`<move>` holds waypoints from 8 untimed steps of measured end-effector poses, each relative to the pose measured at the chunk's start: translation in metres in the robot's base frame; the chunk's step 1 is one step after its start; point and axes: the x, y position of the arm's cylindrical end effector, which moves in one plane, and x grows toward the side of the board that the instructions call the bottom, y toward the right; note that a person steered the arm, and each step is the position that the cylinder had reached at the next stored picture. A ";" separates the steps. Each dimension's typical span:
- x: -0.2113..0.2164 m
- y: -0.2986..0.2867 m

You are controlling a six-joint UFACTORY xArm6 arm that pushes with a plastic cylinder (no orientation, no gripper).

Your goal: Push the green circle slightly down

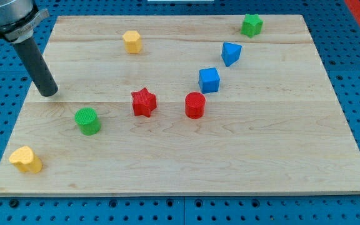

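The green circle is a short green cylinder standing on the wooden board at the view's left, below the middle. My tip rests on the board up and to the left of the green circle, with a clear gap between them. The dark rod slants up to the view's top left corner.
A red star and a red cylinder lie right of the green circle. A blue cube, a blue triangular block, a green star-like block, a yellow pentagon-like block and a yellow heart also sit on the board.
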 end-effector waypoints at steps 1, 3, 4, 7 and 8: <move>0.000 0.000; 0.009 -0.010; 0.008 -0.010; 0.001 0.033; 0.026 0.053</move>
